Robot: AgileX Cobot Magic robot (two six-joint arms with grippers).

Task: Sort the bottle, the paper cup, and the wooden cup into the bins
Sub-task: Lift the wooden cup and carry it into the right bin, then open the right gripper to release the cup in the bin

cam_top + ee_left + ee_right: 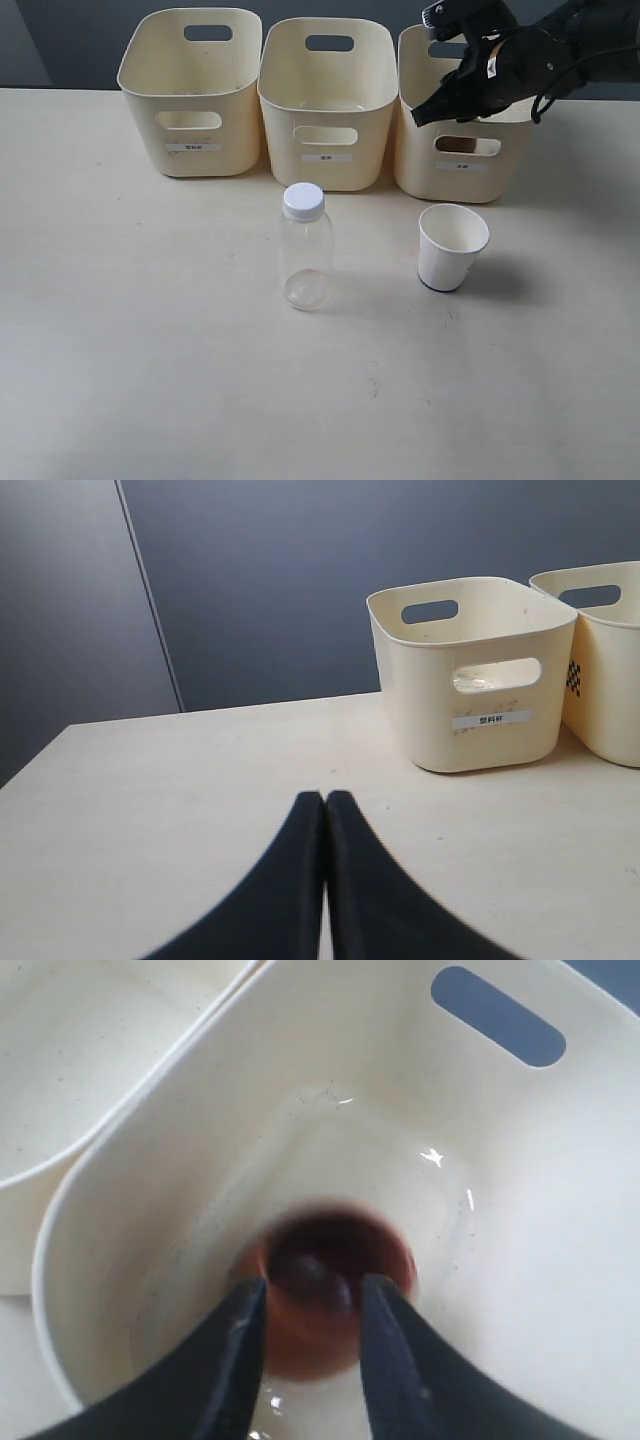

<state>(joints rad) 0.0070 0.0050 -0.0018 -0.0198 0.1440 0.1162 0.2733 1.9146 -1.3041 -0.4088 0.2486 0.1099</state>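
3 cream bins [290, 150] are lined along the far edge of the table [150, 380]. The wooden cup [325, 1290] is seen, blurred, inside the right bin [420, 170], beneath the right gripper [312, 1282], whose fingers are spread apart. The bottle [305, 255] and paper cup [452, 248] are stood upright near the table's middle. On the left gripper [326, 798] the fingers are pressed together.

we see a pale cream tabletop [150, 380], faintly speckled, meeting a dark blue-grey wall [300, 580] behind; a lighter grey panel [60, 610] joins that wall at a thin slanted seam.
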